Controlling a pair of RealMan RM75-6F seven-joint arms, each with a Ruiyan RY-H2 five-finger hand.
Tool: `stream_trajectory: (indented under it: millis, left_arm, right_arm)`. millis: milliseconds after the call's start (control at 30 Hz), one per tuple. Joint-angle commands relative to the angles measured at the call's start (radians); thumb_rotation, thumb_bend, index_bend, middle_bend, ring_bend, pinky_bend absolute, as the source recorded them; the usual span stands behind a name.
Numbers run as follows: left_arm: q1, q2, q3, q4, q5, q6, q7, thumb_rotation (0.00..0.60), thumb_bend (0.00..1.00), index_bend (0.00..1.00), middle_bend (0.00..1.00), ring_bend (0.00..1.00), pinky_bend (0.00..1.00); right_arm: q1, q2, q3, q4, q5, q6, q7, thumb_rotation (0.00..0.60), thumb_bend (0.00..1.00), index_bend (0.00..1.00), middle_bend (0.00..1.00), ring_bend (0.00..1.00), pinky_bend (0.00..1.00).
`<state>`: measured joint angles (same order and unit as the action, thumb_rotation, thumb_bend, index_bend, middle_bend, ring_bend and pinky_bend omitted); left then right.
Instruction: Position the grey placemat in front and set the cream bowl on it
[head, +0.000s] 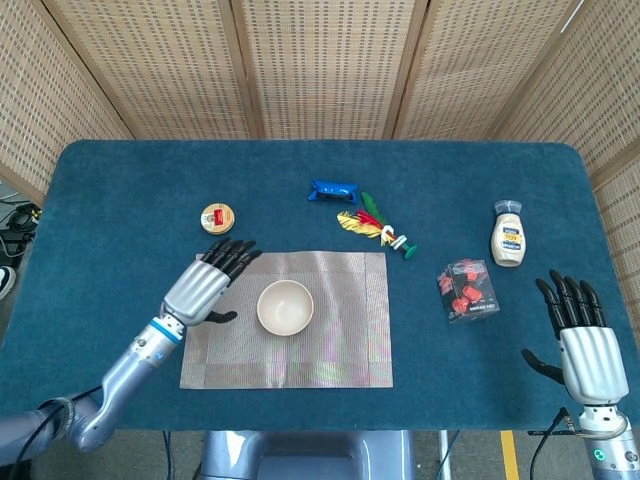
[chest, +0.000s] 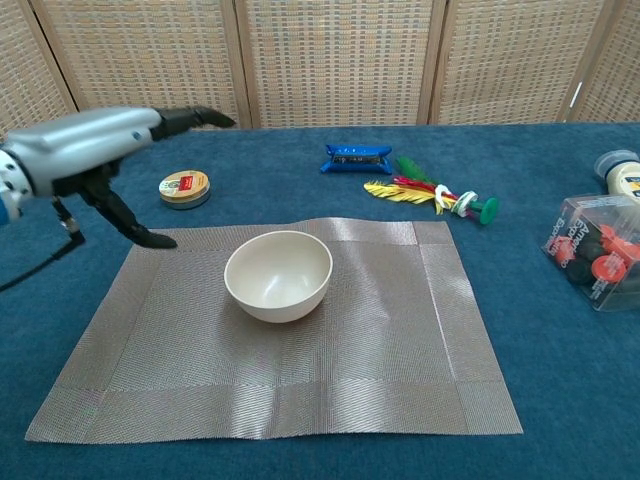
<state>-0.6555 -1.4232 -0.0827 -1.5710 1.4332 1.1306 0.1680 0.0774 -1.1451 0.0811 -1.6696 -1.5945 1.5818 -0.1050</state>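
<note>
The cream bowl (head: 285, 306) (chest: 278, 274) stands upright on the grey placemat (head: 345, 340) (chest: 400, 350), which lies flat near the table's front edge. My left hand (head: 206, 281) (chest: 100, 140) hovers open over the mat's far left corner, raised off the table, fingers spread and well apart from the bowl. My right hand (head: 580, 335) is open at the table's front right, palm down and holding nothing; the chest view does not show it.
Behind the mat lie a small round tin (head: 217, 218) (chest: 184, 187), a blue packet (head: 333, 191) (chest: 357, 157) and a feathered shuttlecock (head: 375, 226) (chest: 430, 193). At the right are a clear box of red pieces (head: 468, 291) (chest: 598, 249) and a mayonnaise bottle (head: 508, 235) (chest: 622, 172).
</note>
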Motion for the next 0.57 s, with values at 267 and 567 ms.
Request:
stream_trajectory:
  millis: [267,567]
  left_arm:
    - [0.304,0.188,0.065,-0.155,0.015,0.387,0.049,0.600,0.00,0.00,0.00,0.00,0.00]
    - [0.488,0.256,0.152,-0.124,0.057,0.548,-0.064,0.600,0.00,0.00,0.00,0.00,0.00]
  right_arm:
    - [-0.006,0.009,-0.007,0.007,-0.008,0.003,-0.060,0.600,0.00,0.00,0.00,0.00,0.00]
    - [-0.002,0.030,-0.018,0.011,-0.018,-0.014,-0.049,0.600,0.00,0.00,0.00,0.00,0.00]
